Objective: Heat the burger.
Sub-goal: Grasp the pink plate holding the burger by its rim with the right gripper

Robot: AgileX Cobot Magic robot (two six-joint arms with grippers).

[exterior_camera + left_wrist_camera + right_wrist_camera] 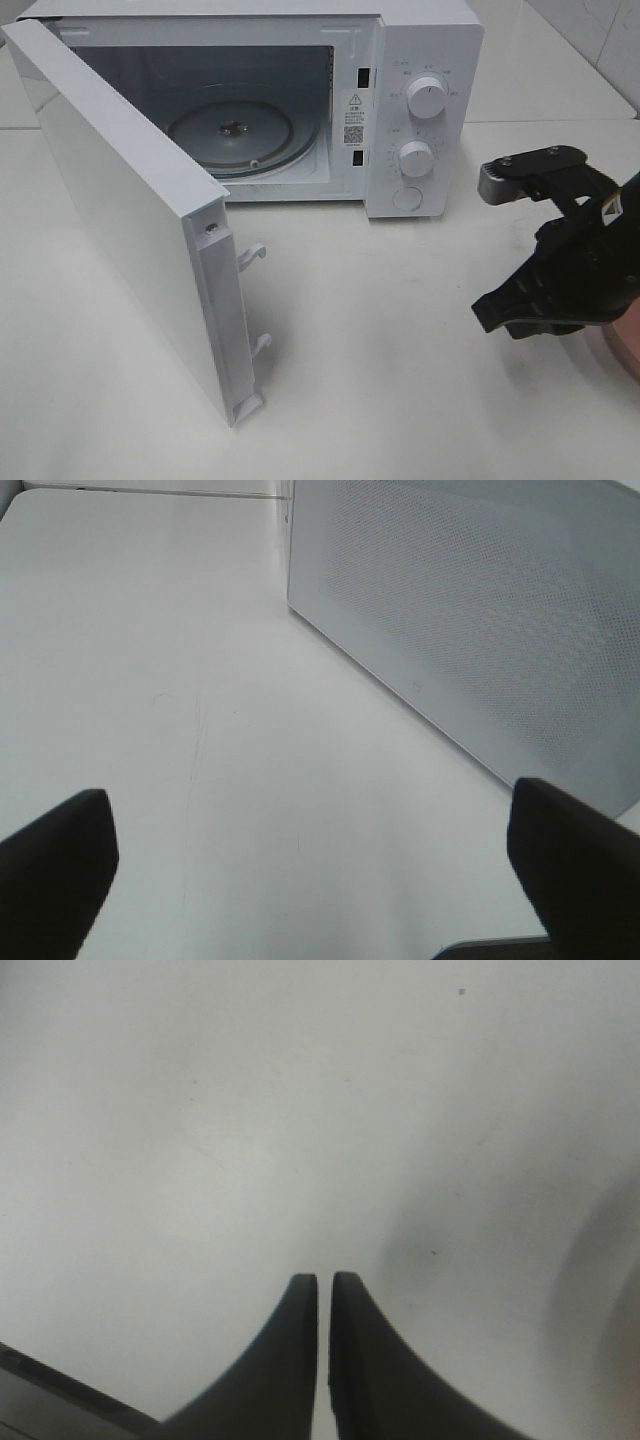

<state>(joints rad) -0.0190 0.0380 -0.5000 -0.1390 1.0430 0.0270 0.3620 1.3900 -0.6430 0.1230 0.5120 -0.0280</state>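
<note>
Currently, burger: not shown in any view, so I cannot tell where it lies. Right end effector (pixel 324 1280): fingers all but together with a thin slit between them, holding nothing, hanging over bare desk (pixel 400 350) on the right, well apart from the microwave. Pinkish round rim (pixel 630 350): at the picture's right edge, mostly hidden behind my right arm. Left end effector (pixel 308 798): fingers spread wide, holding nothing, above the desk near the door's dotted face. Microwave (pixel 420 60): white, at the back of the desk, with its door (pixel 120 200) swung open to the left. Inside, a glass turntable (pixel 230 130) lies bare. Two round knobs (pixel 427 98) sit on its right panel.
</note>
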